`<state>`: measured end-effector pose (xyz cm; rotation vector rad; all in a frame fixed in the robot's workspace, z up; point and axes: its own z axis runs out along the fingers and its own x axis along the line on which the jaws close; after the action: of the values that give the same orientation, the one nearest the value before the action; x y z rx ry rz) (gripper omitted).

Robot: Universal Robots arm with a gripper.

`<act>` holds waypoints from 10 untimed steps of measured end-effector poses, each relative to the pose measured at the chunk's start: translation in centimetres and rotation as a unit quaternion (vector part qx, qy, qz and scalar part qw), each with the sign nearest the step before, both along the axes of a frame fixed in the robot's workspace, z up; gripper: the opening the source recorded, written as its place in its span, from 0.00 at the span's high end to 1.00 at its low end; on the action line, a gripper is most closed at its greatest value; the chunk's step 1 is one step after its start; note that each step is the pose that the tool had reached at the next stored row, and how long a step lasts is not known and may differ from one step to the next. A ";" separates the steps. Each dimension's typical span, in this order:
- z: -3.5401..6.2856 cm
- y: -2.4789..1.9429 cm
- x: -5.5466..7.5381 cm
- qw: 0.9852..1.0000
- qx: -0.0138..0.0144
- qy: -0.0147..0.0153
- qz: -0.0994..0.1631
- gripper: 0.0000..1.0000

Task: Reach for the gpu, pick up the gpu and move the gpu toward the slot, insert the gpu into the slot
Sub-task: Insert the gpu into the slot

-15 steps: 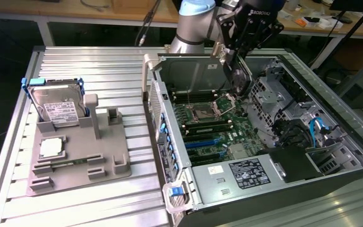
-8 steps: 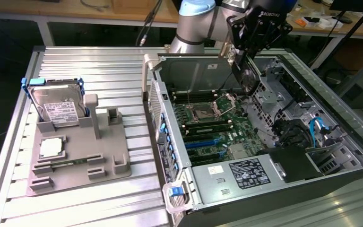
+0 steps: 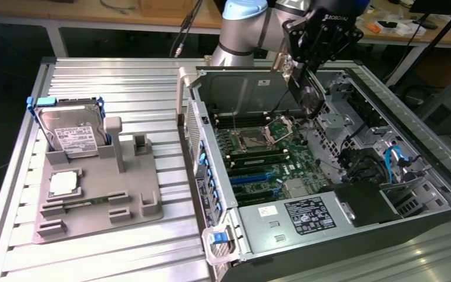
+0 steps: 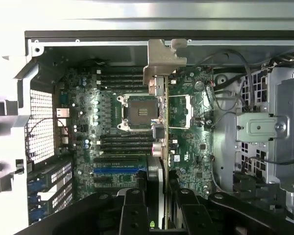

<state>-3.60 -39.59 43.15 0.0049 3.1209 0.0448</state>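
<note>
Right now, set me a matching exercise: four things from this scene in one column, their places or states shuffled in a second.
1. gpu
2. hard drive
3. slot
4. square chip

A. lying flat on the grey fixture
B. blue, on the green motherboard
C. held in the end effector, over the motherboard
D. standing on edge in the grey fixture

Pairs: 1-C, 2-D, 3-B, 4-A

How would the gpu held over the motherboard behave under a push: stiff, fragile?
Likely stiff: the gpu hangs straight from the gripper without sagging. Probably fragile to sideways force, being a thin card. Its metal bracket may weight that end.
</note>
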 end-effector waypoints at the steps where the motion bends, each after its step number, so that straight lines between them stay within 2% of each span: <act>1: 0.00 0.00 0.0 1.000 0.000 0.000 0.008 0.73; 3: -0.01 0.00 0.1 1.000 0.000 0.000 0.026 0.73; 4: -0.02 0.00 0.1 0.999 0.000 0.000 0.047 0.73; 7: -0.06 0.00 0.1 0.997 0.000 0.000 0.083 0.73; 10: -0.07 0.00 0.2 0.994 0.000 0.000 0.108 0.73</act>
<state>-3.43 -39.59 43.08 -0.3310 3.1066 0.0479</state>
